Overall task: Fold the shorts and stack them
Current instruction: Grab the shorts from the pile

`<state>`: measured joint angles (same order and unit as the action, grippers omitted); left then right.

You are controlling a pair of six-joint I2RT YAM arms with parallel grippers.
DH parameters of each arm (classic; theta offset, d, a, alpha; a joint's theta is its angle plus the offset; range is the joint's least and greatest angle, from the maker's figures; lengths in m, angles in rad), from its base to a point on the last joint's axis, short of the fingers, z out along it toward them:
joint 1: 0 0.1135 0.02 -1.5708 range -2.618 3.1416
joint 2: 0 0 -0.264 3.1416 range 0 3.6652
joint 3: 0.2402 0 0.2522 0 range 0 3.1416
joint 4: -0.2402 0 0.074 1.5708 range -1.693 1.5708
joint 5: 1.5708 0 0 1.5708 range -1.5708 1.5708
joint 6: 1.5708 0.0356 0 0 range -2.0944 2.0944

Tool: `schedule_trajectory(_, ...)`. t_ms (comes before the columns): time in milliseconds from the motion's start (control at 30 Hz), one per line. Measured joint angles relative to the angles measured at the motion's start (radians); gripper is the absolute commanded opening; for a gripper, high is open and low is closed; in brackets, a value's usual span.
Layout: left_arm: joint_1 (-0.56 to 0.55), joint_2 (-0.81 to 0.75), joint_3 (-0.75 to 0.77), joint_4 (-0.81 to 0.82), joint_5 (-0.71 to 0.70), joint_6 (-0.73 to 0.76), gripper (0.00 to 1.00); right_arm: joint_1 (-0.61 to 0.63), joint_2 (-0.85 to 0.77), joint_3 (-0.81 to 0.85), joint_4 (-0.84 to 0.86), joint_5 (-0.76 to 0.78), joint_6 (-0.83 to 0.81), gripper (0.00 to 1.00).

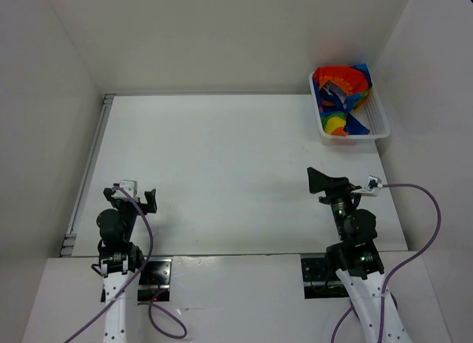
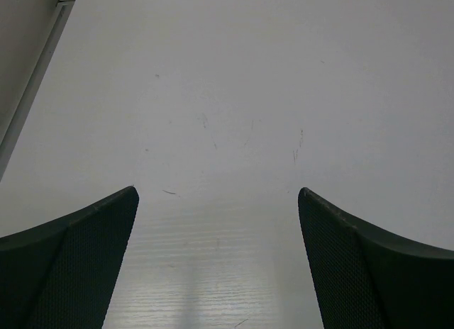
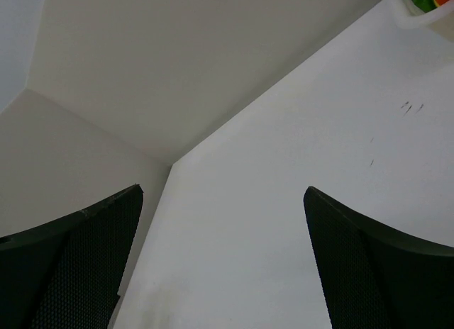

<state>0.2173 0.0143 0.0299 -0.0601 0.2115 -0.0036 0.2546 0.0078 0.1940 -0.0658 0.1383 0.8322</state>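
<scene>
My left gripper [image 2: 218, 194] and right gripper [image 3: 223, 191] both stood wide, holding nothing, over the near side of the white table [image 1: 222, 158]. The crumpled rainbow-striped cloth shorts [image 1: 341, 99] lay in the white plastic mesh basket [image 1: 378, 126], far right.

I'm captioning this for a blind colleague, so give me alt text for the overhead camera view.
Rainbow-striped shorts sit crumpled in a white mesh basket at the far right corner of a white table. Near the front edge, the left gripper and right gripper are both open and hold nothing, well apart from the basket.
</scene>
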Motion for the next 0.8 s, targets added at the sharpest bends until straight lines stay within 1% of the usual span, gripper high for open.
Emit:
schedule_trajectory(200, 0.000, 0.000, 0.000, 0.000, 0.000, 0.000, 1.00, 0.000, 0.000, 0.000, -0.006, 0.019, 0.018, 0.98)
schedule_trajectory(300, 0.000, 0.000, 0.000, 0.000, 0.000, 0.000, 1.00, 0.000, 0.000, 0.000, -0.003, -0.003, -0.003, 0.98)
schedule_trajectory(567, 0.000, 0.000, 0.000, 0.000, 0.000, 0.000, 1.00, 0.000, 0.013, 0.046, 0.007, 0.021, -0.044, 0.98)
schedule_trajectory(667, 0.000, 0.000, 0.000, 0.000, 0.001, 0.000, 1.00, 0.000, 0.106, 0.098, 0.022, 0.035, -0.061, 0.98)
schedule_trajectory(767, 0.000, -0.002, 0.000, 0.000, 0.004, 0.000, 1.00, 0.000, 0.306, 0.206, 0.020, 0.065, -0.102, 0.98)
schedule_trajectory(800, 0.000, -0.003, 0.000, 0.000, 0.006, 0.000, 1.00, 0.000, 0.397, 0.269, 0.012, 0.085, -0.126, 0.98)
